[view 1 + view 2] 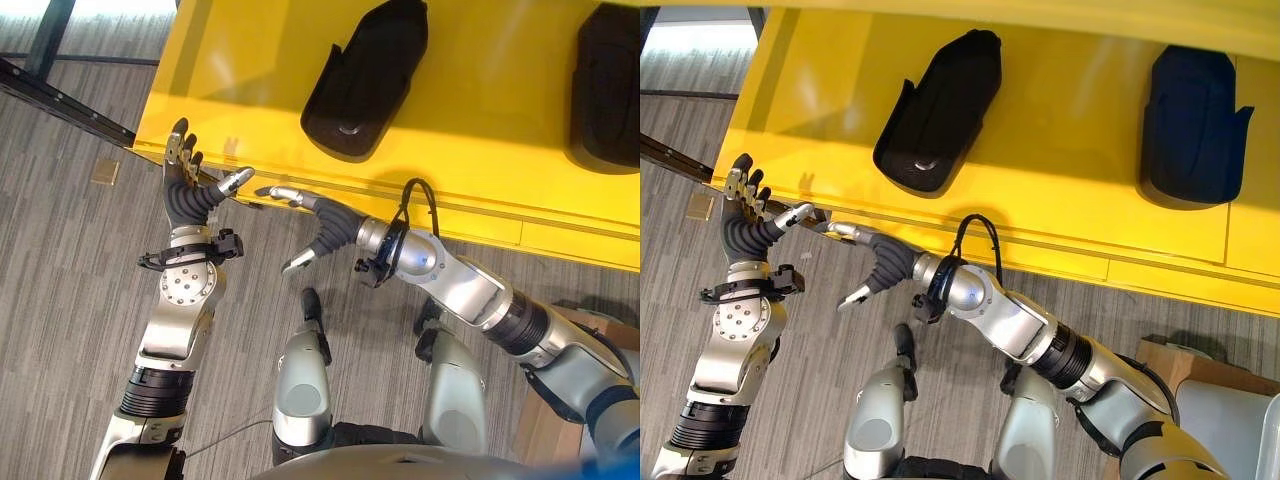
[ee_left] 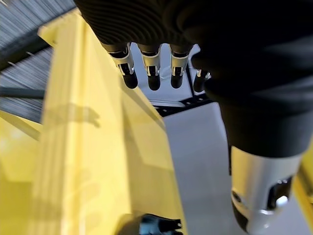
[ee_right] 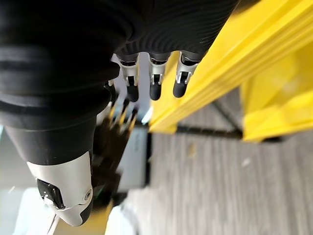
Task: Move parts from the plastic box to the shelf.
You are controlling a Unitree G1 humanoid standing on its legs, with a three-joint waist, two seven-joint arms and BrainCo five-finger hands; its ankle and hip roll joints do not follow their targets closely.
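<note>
Two black moulded parts on the yellow shelf (image 1: 480, 130): one part (image 1: 365, 80) lying tilted near the middle of the shelf top, its wide end toward the front lip, a small pale mark near that end; the second part (image 1: 1192, 125) farther to the robot's right, lying roughly straight, well apart from the first. Neither part touched by a hand.

Below the shelf's front lip, both hands raised and facing each other, near but not touching. Left hand (image 1: 185, 185) at the shelf's left front corner, fingers straight and spread upward against the yellow edge, thumb pointing toward the other hand, nothing held. Right hand (image 1: 325, 228) just beside it, fingers reaching toward the left hand along the shelf's front edge, thumb hanging down, relaxed and empty as well. In the left wrist view, straight dark-tipped fingers (image 2: 153, 73) beside the yellow shelf edge; in the right wrist view, the same loose row of fingers (image 3: 155, 81) next to the yellow lip.

Grey striped carpet floor (image 1: 70, 280) beneath, a small tan square (image 1: 105, 172) lying on it left of the shelf corner. Cardboard box (image 1: 545, 420) at the lower right.
</note>
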